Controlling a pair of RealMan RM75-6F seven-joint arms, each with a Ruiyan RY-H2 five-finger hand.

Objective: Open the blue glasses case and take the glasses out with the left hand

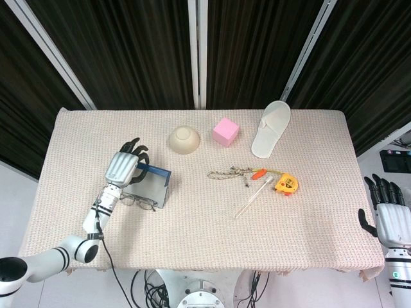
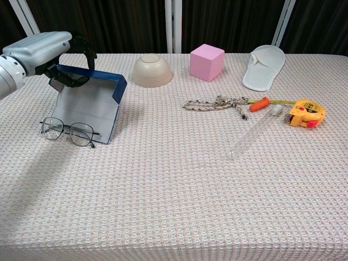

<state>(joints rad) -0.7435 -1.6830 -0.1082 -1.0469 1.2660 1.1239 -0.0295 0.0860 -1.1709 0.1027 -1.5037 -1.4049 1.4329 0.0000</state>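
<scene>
My left hand (image 2: 46, 50) (image 1: 123, 165) grips the far edge of the open blue glasses case (image 2: 89, 106) (image 1: 153, 183), which it holds tilted up with the lid's lower edge on the table. The thin-rimmed glasses (image 2: 69, 131) (image 1: 137, 202) lie on the tablecloth just in front of the case, free of it and of the hand. My right hand (image 1: 390, 208) hangs off the table's right edge with its fingers apart and nothing in it; only the head view shows it.
A beige bowl (image 2: 152, 70), a pink cube (image 2: 206, 61) and a white slipper (image 2: 263, 67) line the back. A rope (image 2: 215, 103), an orange piece (image 2: 259, 103), a clear tube (image 2: 252, 132) and a yellow tape measure (image 2: 307, 112) lie at mid right.
</scene>
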